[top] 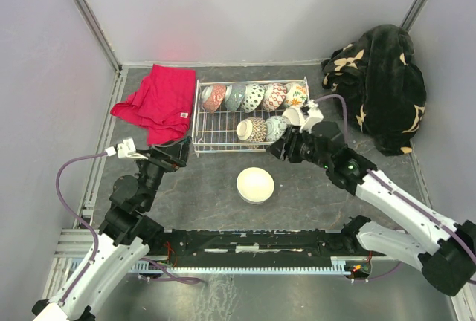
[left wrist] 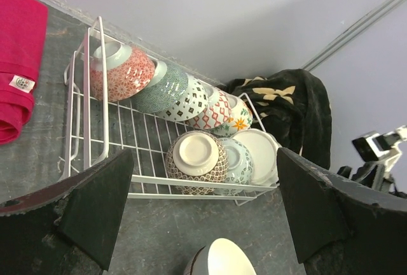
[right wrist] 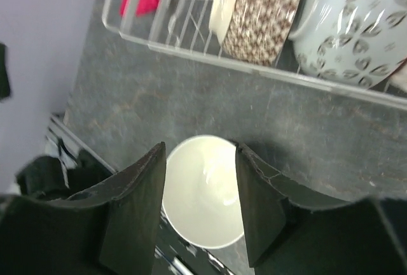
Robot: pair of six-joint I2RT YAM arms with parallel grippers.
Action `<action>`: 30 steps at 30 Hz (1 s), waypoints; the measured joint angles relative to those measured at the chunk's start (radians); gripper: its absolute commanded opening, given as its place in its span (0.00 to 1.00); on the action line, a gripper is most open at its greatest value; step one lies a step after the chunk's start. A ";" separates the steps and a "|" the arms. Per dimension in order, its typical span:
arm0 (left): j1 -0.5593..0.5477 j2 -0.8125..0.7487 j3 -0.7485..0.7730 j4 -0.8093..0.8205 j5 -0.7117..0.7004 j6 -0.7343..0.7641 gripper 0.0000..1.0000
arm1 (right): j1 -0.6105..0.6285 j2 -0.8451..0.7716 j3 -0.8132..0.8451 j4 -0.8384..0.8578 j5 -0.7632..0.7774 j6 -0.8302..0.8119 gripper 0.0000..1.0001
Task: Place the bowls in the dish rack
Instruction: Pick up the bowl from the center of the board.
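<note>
- Bowls filled most of the low white wire dish rack (top: pixel 212 134) at the far middle of the table. Five patterned glazed ceramic bowls (top: pixel 255 97) leaned on edge in its far row, each propped on its neighbour and the wires.
- Three more stood on edge in the near row: a brown lattice bowl (top: pixel 253 129), a pale leaf-print bowl (top: pixel 277 127) and a plain white bowl (left wrist: pixel 259 153) at the right end.
- One smooth cream-white round bowl (top: pixel 255 185) sat upright on the dark mottled tabletop (top: pixel 193 187), near the rack but apart from it, not yet loaded.
- Right gripper (right wrist: pixel 200 202) pointed down toward that bowl, fingers spread and empty, the bowl showing between them; I took it to be lining up a grasp.
- Left gripper (left wrist: pixel 205 208) hovered off the rack's near left corner, fingers wide and empty.
</note>
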 measured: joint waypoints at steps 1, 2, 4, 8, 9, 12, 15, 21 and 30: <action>0.000 0.001 0.000 0.000 0.000 0.000 0.99 | 0.012 0.018 0.000 -0.008 -0.011 -0.022 0.56; 0.000 0.003 0.000 0.000 -0.001 0.000 0.99 | 0.025 0.038 0.000 -0.015 -0.019 -0.039 0.56; 0.000 0.007 0.000 0.000 -0.002 0.000 0.99 | 0.059 0.089 0.000 -0.029 -0.036 -0.074 0.56; 0.000 0.016 0.000 0.000 -0.004 0.000 0.99 | 0.134 0.134 0.000 -0.071 -0.032 -0.133 0.57; 0.000 0.020 0.000 0.000 -0.004 0.000 0.99 | 0.151 0.133 0.000 -0.081 -0.022 -0.146 0.57; 0.000 0.025 0.000 0.000 -0.005 0.000 0.99 | 0.181 0.123 0.000 -0.091 -0.001 -0.175 0.57; 0.000 0.027 0.000 0.001 -0.004 0.000 0.99 | 0.182 0.112 0.000 -0.092 0.025 -0.191 0.58; 0.000 0.031 0.000 0.001 -0.004 0.000 0.99 | 0.181 0.064 -0.003 -0.092 0.073 -0.205 0.59; 0.000 0.039 0.000 0.004 -0.001 0.000 0.99 | 0.181 0.023 0.070 -0.128 0.162 -0.197 0.65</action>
